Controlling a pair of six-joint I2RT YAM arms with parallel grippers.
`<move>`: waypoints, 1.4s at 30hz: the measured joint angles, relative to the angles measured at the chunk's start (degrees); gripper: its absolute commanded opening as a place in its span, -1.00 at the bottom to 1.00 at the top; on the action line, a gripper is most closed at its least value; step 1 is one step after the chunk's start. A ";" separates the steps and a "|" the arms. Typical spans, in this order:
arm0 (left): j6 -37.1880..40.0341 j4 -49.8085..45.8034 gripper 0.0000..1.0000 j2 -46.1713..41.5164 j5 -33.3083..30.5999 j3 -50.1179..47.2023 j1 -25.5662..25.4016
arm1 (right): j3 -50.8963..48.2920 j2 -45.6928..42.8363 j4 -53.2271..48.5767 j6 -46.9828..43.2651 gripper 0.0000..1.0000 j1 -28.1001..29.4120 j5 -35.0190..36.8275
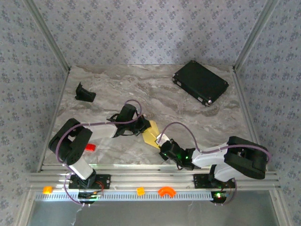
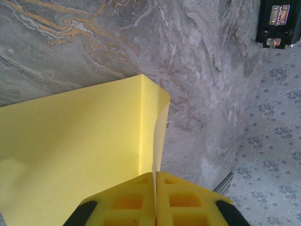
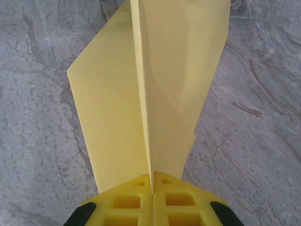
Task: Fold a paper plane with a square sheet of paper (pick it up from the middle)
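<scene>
**Two claws pinched on the folded yellow sheet, mid-surface**

The square sheet of paper (image 1: 152, 133) sits near the middle of the surface (image 1: 155, 89), a little toward the near edge, held between the two arms. It is no longer a flat square. The right wrist view shows a raised centre ridge with panels sloping off to either side, and the outline narrows toward the near end.

The left claw (image 2: 155, 186) is closed tight on a thin upturned flap at the sheet's corner, with paper running straight down into the seam between its yellow pads. The right claw (image 3: 152, 182) is likewise clamped shut on the standing ridge, at the narrow end.

My reading is that gripping from opposite sides lets one claw anchor the paper while the other sets or sharpens a crease. Pinching the ridge itself would hold the centre fold together.

Whether the sheet's underside rests on the surface or hangs just clear, I cannot tell.

Far right lies the black case (image 1: 201, 82), well apart from the work. Its metal latches catch the light in the left wrist view, but no brand, label or lettering is legible anywhere.
</scene>
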 measured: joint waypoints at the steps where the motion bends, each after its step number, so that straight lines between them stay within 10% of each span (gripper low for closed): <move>1: 0.00 -0.07 -0.80 0.00 -0.02 0.00 0.00 | 0.00 0.00 0.02 0.17 -0.90 -0.11 -0.20; 18: 2.38 -8.37 0.33 -5.79 -4.90 0.04 0.48 | 0.00 0.00 1.03 5.51 -0.95 -6.75 -12.61; 42: 4.37 -14.60 0.36 -12.57 -8.50 -0.87 3.17 | 2.19 2.43 1.29 9.29 -0.63 -11.65 -25.51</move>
